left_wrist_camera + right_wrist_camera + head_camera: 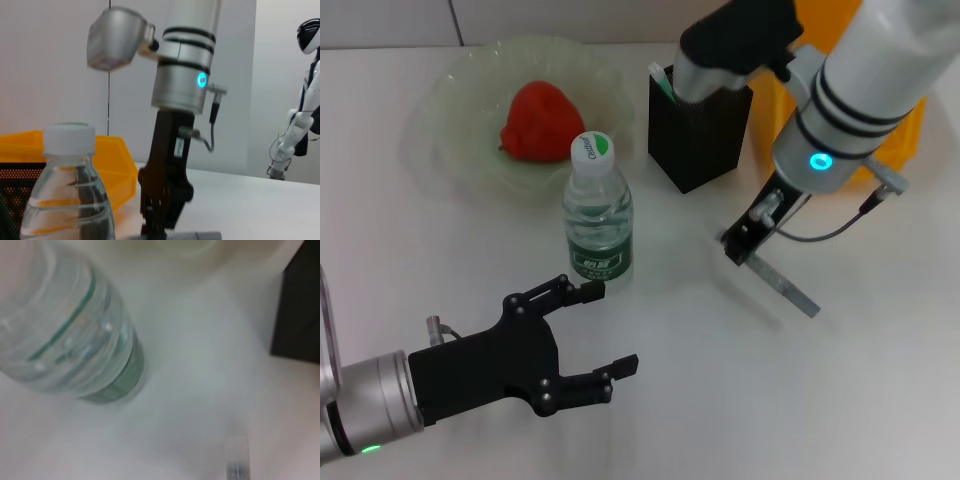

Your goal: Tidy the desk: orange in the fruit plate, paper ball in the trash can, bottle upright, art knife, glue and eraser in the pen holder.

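My right gripper [738,248] is low over the table in front of the black pen holder [700,135]. It is shut on one end of the grey art knife [788,288], which slants away close to the table top. The left wrist view shows its fingers [162,210] down on the knife [200,235]. The clear bottle [598,215] stands upright mid-table. My left gripper [612,328] is open and empty just in front of it. A red-orange fruit [535,122] lies in the green fruit plate [450,100]. A white-green item [663,82] sticks out of the holder. No eraser or paper ball shows.
An orange bin [910,135] stands at the back right behind my right arm and also shows in the left wrist view [115,165]. The bottle [75,335] fills much of the right wrist view, with the pen holder [300,315] beside it.
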